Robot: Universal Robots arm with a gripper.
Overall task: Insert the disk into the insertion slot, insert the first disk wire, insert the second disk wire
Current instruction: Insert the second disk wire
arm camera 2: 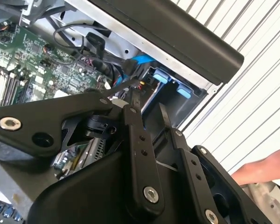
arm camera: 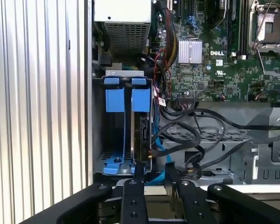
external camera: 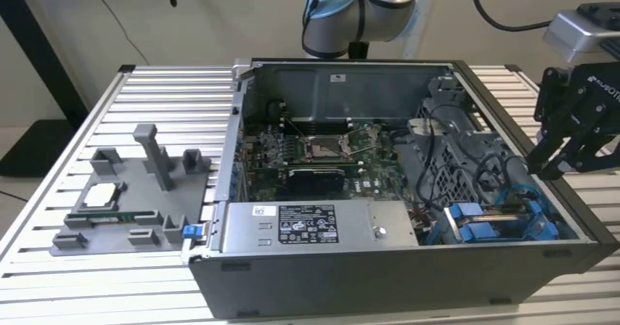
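The disk stands on edge inside the insertion slot, a grey metal cage in the corner of the open computer case; its blue carrier tab sits beside a second blue tab. In the exterior view the blue carriers lie at the case's near right corner. My black gripper hovers just over the disk's end, its fingers a little apart with nothing between them. It also shows in the second wrist view and over the case's right wall. Loose black wires and a blue cable lie beside the cage.
The grey power supply box fills the case's front. The motherboard lies behind it. A grey fixture holding small parts stands on the slatted table at the exterior view's left. A person's hand rests near the case.
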